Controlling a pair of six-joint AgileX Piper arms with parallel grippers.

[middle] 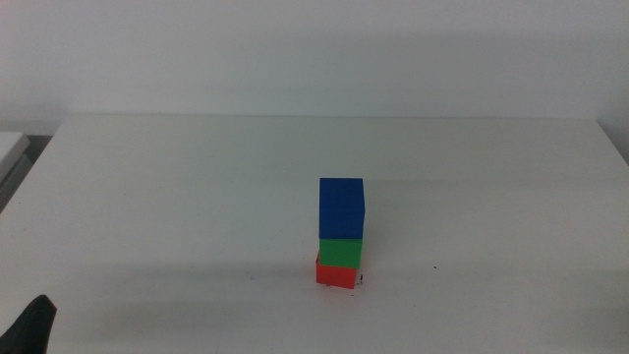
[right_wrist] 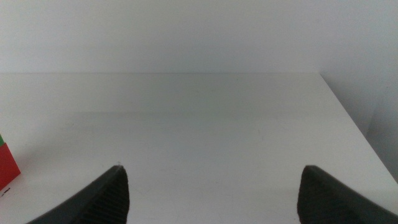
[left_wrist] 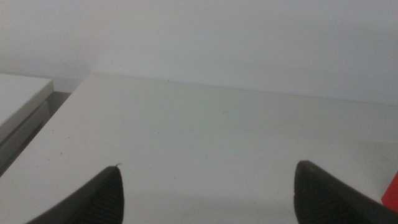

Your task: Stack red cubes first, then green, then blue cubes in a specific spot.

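Note:
In the middle view a stack stands near the table's front centre: the red cube (middle: 338, 272) at the bottom, the green cube (middle: 341, 253) on it, the blue cube (middle: 341, 207) on top. A tiny black mark (middle: 362, 281) shows at the red cube's foot; the rest of the spot is hidden under the stack. My left gripper (left_wrist: 209, 165) is open and empty, low at the front left (middle: 37, 324). My right gripper (right_wrist: 212, 167) is open and empty, out of the middle view. The red cube (right_wrist: 7, 165) shows at the edge of the right wrist view.
The white table (middle: 197, 197) ends at a white wall behind. A lower white surface (middle: 10, 147) stands off the far left corner. A small dark speck (middle: 435, 266) lies right of the stack.

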